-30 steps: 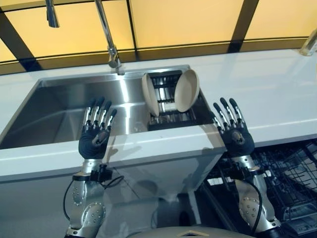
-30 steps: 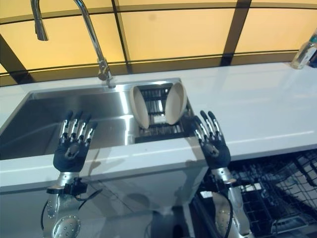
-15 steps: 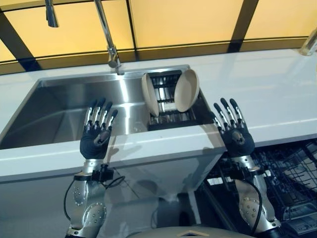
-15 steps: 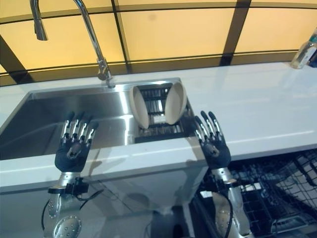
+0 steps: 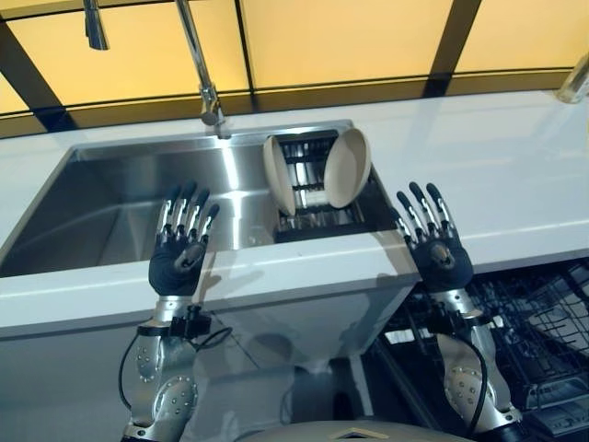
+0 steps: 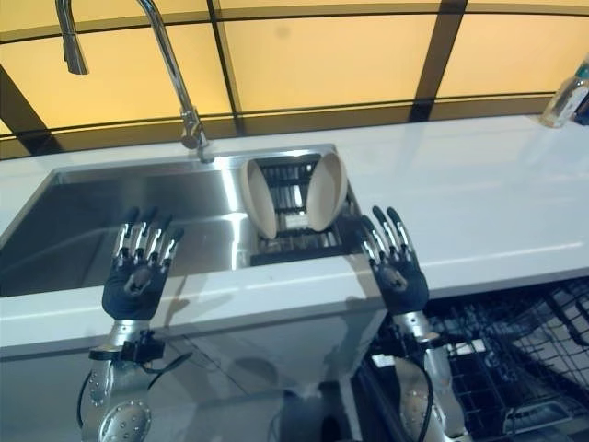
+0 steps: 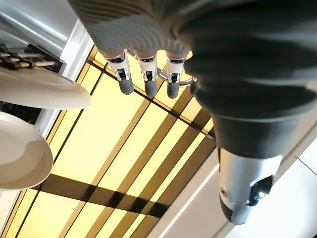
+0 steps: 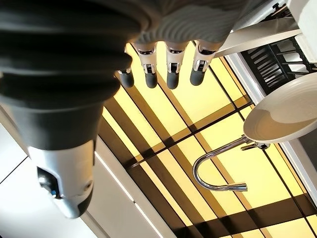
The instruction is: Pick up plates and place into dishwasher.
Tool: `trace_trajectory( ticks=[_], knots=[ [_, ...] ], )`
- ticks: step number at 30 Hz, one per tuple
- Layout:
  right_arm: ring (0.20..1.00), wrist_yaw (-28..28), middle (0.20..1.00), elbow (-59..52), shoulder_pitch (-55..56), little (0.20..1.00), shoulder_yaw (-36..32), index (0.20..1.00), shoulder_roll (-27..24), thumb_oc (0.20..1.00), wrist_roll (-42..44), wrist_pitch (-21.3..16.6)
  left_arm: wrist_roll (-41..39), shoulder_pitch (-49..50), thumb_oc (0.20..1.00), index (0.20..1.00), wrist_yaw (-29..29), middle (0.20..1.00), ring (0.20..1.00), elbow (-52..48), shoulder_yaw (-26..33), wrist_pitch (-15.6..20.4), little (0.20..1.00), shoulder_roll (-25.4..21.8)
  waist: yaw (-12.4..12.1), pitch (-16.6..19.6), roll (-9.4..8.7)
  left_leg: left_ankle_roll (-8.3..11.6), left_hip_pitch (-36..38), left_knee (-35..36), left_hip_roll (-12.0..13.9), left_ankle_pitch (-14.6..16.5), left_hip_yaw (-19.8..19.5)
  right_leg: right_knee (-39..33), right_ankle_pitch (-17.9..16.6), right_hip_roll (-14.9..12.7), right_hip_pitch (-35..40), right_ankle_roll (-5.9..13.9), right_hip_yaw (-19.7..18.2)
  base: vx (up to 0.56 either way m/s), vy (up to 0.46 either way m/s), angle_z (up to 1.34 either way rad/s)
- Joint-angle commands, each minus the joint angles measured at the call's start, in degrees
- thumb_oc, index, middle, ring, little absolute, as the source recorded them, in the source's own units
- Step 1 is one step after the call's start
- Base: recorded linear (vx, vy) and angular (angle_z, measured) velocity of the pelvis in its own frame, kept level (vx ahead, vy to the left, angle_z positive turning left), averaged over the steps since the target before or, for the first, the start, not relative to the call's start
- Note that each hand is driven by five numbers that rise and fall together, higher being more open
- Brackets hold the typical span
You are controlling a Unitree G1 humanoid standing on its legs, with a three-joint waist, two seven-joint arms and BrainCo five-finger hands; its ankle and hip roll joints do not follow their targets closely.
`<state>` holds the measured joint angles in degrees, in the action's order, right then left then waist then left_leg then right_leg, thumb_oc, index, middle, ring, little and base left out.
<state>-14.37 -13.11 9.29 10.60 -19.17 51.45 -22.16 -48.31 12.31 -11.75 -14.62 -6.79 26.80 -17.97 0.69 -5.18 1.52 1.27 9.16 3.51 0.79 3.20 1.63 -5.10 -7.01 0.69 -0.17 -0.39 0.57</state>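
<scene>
Nearest us, the left hand [image 5: 177, 262] and the right hand [image 5: 440, 258] hover at the counter's [image 5: 515, 175] front edge, fingers straight and spread, palms empty, so nothing is picked up yet. Below the counter's right end, the dishwasher rack [image 5: 538, 322] stands pulled out, cut off by the frame, so whether it holds any dishes can't be judged. Further in, both plates sit on edge in the black drying rack [image 5: 308, 193] at the sink's [image 5: 110, 212] right end: the left plate [image 5: 279, 175] and the right plate [image 5: 347, 168], leaning apart. By my read, the whole job remains. The faucet [image 6: 170, 64] rises behind.
</scene>
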Motion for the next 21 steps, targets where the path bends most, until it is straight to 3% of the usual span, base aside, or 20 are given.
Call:
trace_trajectory(
  ticks=[1,4,6,10,14,17,21],
  knots=[
    [1.000,-0.6,1.000,-3.9,-0.4,1.000,-1.1,1.000,0.4,1.000,1.1,-1.4,0.1,-1.0,1.000,1.000,-3.2,1.000,1.000,-1.9,0.2,3.9,1.000,-2.7,0.8,1.5,-2.23,-1.60,-7.3,-1.1,-2.1,-2.6,-0.6,4.4,7.1,-2.0,1.8,4.06,2.4,0.00,0.000,0.00],
    [1.000,0.0,1.000,-4.1,-0.9,1.000,-0.3,1.000,0.1,1.000,1.0,-0.7,6.7,-3.8,1.000,1.000,-0.8,1.000,1.000,-2.5,0.3,6.1,1.000,-3.9,1.2,1.6,-2.18,-1.51,-7.1,-1.0,-1.9,-2.6,-0.3,4.6,7.1,-2.0,1.7,4.15,2.1,0.00,0.000,0.00],
    [1.000,0.4,1.000,-4.1,-1.5,1.000,0.2,1.000,-0.1,1.000,0.8,0.0,14.4,-6.9,1.000,1.000,3.8,1.000,1.000,-2.6,0.4,6.1,1.000,-5.2,1.7,1.8,-1.98,-1.43,-6.9,-1.0,-1.8,-2.6,-0.1,4.8,7.2,-2.0,1.7,4.22,2.0,0.00,0.000,0.00],
    [1.000,0.8,1.000,-4.0,-2.7,1.000,1.0,1.000,-0.5,1.000,1.0,1.8,32.9,-14.0,1.000,1.000,15.0,1.000,1.000,-0.7,1.7,4.0,1.000,-9.9,3.0,2.5,-1.52,-1.39,-6.5,-0.9,-1.8,-2.8,0.1,5.1,7.4,-2.0,1.5,4.49,1.4,0.02,0.008,-0.02],
    [1.000,1.2,1.000,-3.3,-4.2,1.000,1.2,1.000,-0.4,1.000,1.1,3.4,47.8,-21.0,1.000,1.000,22.0,1.000,1.000,1.6,2.2,2.4,1.000,-16.0,4.0,3.4,-1.05,-1.35,-6.2,-0.5,-1.9,-3.0,0.6,5.0,7.3,-1.9,1.5,4.75,1.1,0.03,0.016,-0.06],
    [1.000,1.8,1.000,-2.7,-5.8,1.000,1.9,1.000,-0.7,1.000,0.9,4.5,65.0,-27.7,1.000,1.000,27.6,1.000,1.000,4.9,-0.3,-0.8,1.000,-22.9,5.1,3.9,-0.41,-1.35,-6.0,-0.4,-1.9,-3.0,1.1,5.0,7.0,-2.0,1.5,5.08,0.7,0.03,0.027,-0.10],
    [1.000,1.6,1.000,-2.1,-7.1,1.000,2.5,1.000,-1.8,1.000,1.5,5.5,74.9,-38.3,1.000,1.000,31.0,1.000,1.000,13.7,-6.5,-4.9,1.000,-34.6,6.6,4.5,0.62,-1.38,-5.8,-0.2,-1.9,-3.0,2.3,5.0,6.9,-2.1,1.2,5.49,0.3,0.01,0.013,-0.03]
  ],
)
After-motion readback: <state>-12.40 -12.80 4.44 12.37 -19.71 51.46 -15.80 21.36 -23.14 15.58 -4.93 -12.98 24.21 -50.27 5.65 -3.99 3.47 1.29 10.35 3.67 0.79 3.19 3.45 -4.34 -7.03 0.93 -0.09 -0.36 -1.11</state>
